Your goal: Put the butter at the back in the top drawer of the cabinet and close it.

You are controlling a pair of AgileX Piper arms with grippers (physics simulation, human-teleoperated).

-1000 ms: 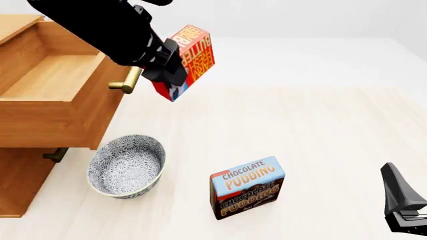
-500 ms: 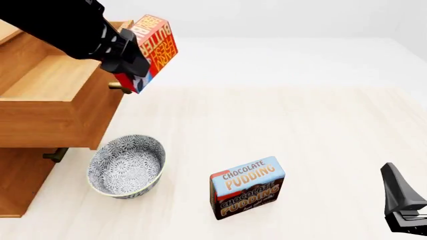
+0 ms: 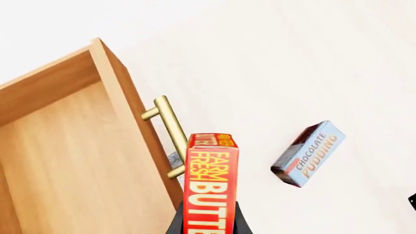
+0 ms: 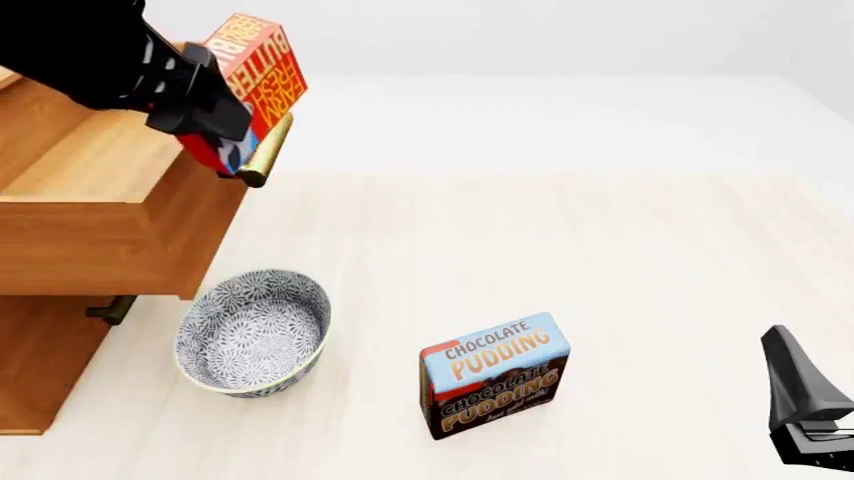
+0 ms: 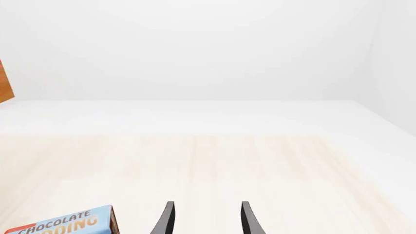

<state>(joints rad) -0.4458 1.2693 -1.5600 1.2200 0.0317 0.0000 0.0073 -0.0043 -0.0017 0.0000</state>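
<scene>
Clamping the butter above the handle of the open top drawer, the left gripper had not released it; right gripper idled, parted, holding nothing.

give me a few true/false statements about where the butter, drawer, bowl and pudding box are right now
1. The left pincer holds the butter in the air. True.
2. The top drawer is shut. False: it is pulled out and open.
3. The butter lies inside the drawer. False: it is held up by the drawer's front edge, near the brass handle.
4. The patterned bowl sits on the table in front of the cabinet. True.
5. The right pincer grips the pudding box. False: it is open, gripping nothing.
</scene>
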